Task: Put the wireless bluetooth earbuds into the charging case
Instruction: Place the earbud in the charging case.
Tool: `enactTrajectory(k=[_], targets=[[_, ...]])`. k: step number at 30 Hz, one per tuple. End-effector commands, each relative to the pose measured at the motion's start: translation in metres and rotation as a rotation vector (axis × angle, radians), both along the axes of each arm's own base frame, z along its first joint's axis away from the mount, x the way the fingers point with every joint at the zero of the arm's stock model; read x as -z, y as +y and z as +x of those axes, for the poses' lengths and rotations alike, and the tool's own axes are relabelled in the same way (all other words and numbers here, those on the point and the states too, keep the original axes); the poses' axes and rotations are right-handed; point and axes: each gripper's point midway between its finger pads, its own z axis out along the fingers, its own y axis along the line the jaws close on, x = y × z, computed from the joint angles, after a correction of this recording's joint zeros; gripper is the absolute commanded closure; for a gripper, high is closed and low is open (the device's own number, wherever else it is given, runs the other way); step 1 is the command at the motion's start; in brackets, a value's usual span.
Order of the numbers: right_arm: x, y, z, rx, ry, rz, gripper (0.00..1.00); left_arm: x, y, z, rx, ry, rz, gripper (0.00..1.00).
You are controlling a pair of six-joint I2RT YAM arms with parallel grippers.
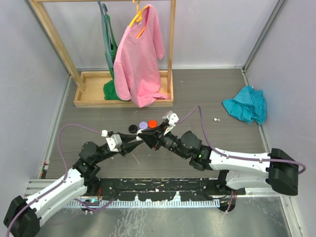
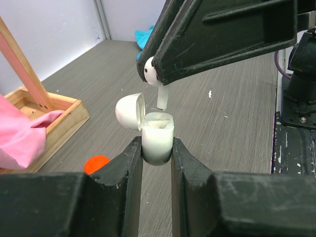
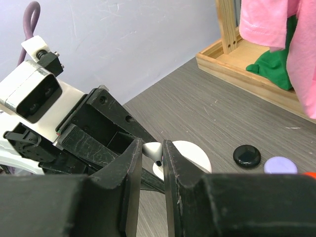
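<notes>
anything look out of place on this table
Two things: a teal cloth lies crumpled at the table's right edge, and a tiny white piece sits alone beside it, far from the round cases. Too small to tell whether it is an earbud.

From above, you can't make out what sits where the two arms meet; it is too small. In your left wrist view the jaws hide both sides of the charging case [image 2: 157,140], and the right gripper [image 2: 152,69] covers part of the earbud [image 2: 148,74]. The red round case [image 3: 310,174] is cut off by the right wrist view's edge. The white speck [image 1: 216,119] on the tabletop [image 1: 207,94] is too small to identify.
</notes>
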Motion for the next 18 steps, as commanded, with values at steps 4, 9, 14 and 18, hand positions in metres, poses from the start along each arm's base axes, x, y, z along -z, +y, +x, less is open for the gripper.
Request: enactTrajectory(k=[4,9,14,18], targets=[[-0.016,-0.001,0.001,0.017,-0.031,0.081,0.82,-0.017,0.003,-0.001,-0.014,-0.059,-0.049,1.00],[-0.010,-0.001,0.002,0.022,-0.019,0.063,0.82,-0.019,0.004,-0.001,-0.017,-0.064,-0.057,1.00],[-0.007,0.001,0.000,0.009,-0.011,0.054,0.82,-0.019,0.005,-0.001,-0.022,-0.066,-0.066,1.00],[-0.002,0.005,-0.001,-0.002,-0.001,0.047,0.82,-0.020,0.005,-0.001,-0.023,-0.068,-0.070,1.00]])
